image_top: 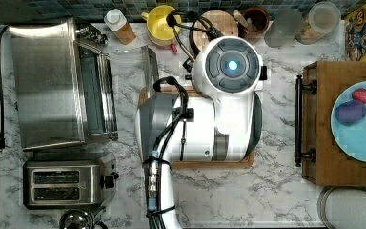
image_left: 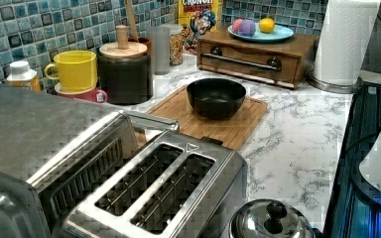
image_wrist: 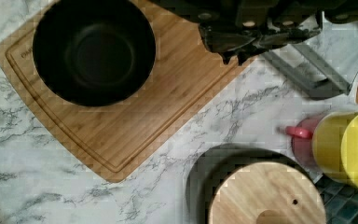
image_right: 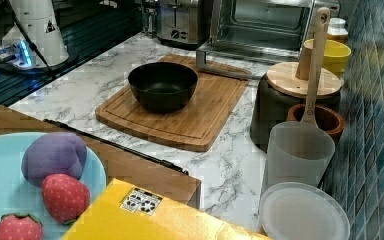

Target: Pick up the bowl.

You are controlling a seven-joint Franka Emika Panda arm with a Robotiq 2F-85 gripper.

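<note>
The black glossy bowl (image_left: 216,96) (image_right: 162,85) stands upright and empty on a wooden cutting board (image_left: 228,126) (image_right: 205,120) in the middle of the marble counter. In the wrist view the bowl (image_wrist: 93,51) sits on the board (image_wrist: 121,135). My gripper (image_wrist: 233,58) hangs high above the board's edge, off to one side of the bowl, shut and holding nothing. In the top view the white arm (image_top: 228,95) reaches over the board (image_top: 209,164) and hides the bowl.
A yellow cup (image_left: 77,69) (image_wrist: 349,144) and a dark canister with a wooden lid (image_left: 124,69) (image_wrist: 265,196) stand by the tiled wall. Toaster oven (image_top: 52,86) and toaster (image_top: 62,183) lie at the top view's left. A wooden box with a light-blue plate (image_top: 362,124) is at the top view's right.
</note>
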